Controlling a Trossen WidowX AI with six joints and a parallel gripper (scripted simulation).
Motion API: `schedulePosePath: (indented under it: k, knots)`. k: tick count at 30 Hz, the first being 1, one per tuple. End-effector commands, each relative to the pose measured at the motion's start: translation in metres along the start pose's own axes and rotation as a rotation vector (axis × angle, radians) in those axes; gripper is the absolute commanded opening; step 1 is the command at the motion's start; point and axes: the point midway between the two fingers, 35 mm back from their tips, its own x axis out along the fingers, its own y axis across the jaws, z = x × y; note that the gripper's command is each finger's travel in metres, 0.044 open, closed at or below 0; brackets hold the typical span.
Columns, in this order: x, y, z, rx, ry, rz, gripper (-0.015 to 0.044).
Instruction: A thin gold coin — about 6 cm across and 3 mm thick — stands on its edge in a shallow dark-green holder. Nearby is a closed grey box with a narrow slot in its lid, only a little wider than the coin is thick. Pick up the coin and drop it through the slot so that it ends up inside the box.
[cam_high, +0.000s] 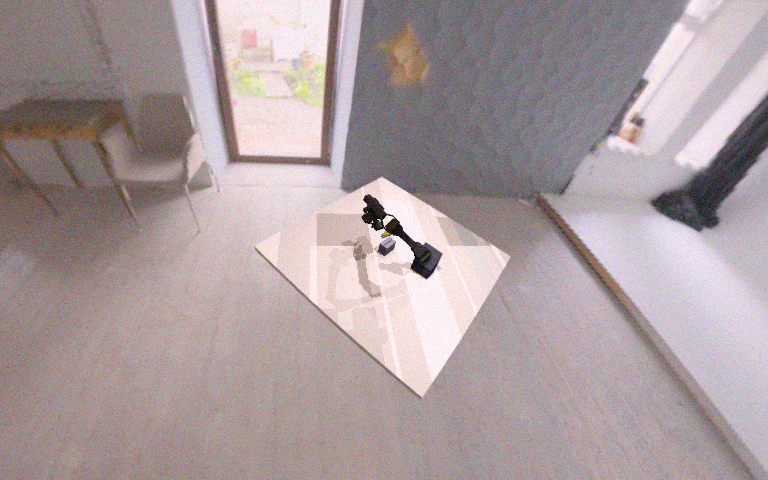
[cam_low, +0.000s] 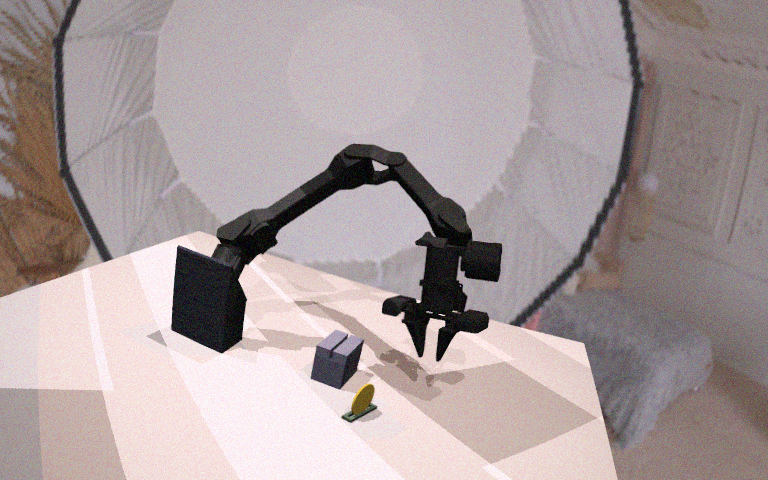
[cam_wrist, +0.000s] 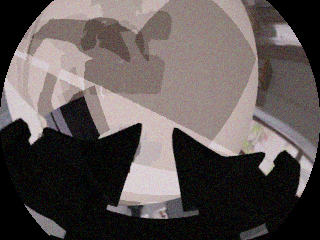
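Observation:
The gold coin (cam_high: 386, 233) (cam_low: 363, 399) stands on edge in the dark-green holder (cam_low: 348, 417). The closed grey box (cam_high: 386, 246) (cam_low: 326, 367) (cam_wrist: 82, 117) stands beside it, its narrow lid slot visible in the exterior view. My gripper (cam_low: 429, 358) (cam_wrist: 158, 130) is partly open and empty. Its fingers point down above the table, right of the box and coin in the exterior view and clear of both. In the wrist view the box shows at the left, partly hidden by a finger; the coin and holder are not visible there.
The pale table (cam_high: 407, 339) (cam_low: 271, 418) has light and dark bands and arm shadows across it. The arm's black base (cam_high: 426, 260) (cam_low: 206, 300) stands left of the box in the exterior view. The table's edge shows at the right there.

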Motion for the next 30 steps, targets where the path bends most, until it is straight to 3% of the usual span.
schedulePosePath:
  k: [1,7,13,17,30]
  knots:
    - [-0.014,0.006,-0.057,-0.003,0.029,0.059,0.0161]
    - [-0.035,0.031,-0.129,-0.013,-0.016,0.165,0.0161]
    - [-0.035,0.032,-0.131,-0.013,-0.019,0.168,0.0161]
    - [-0.003,0.037,-0.130,-0.013,-0.020,0.168,0.0161]
    - [0.018,0.040,-0.129,-0.013,-0.021,0.168,0.0161]
